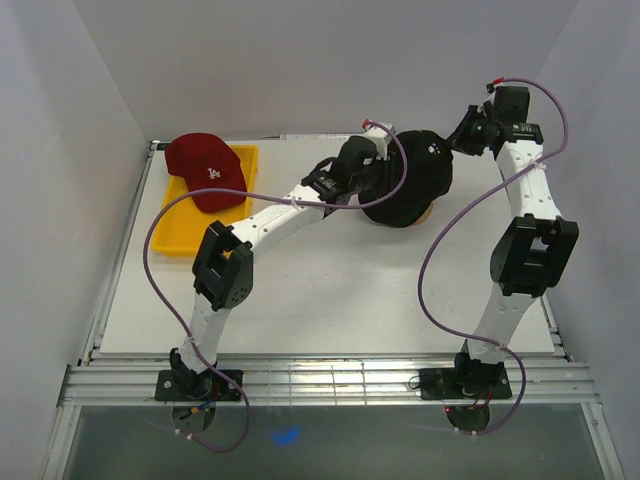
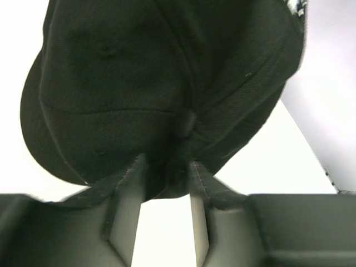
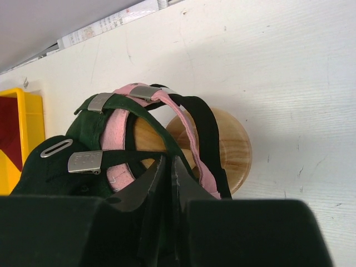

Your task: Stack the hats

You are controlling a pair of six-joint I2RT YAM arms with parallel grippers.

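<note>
My left pincer (image 2: 166, 164) half-open at brim of dark cap (image 1: 420, 172), upper centre | my right pincer (image 3: 168, 161) pinched on its back strap, steadying it over pink cap (image 3: 113, 139) on stand (image 3: 236, 147) | red cap (image 1: 205, 170) in tray (image 1: 180, 240), upper left, next.

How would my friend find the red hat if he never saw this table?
On the white table, look in the far left corner for the yellow tray. The dark red cap lies in it. It is the only red one, with white letters; the dark cap sits apart, mid-table.
</note>
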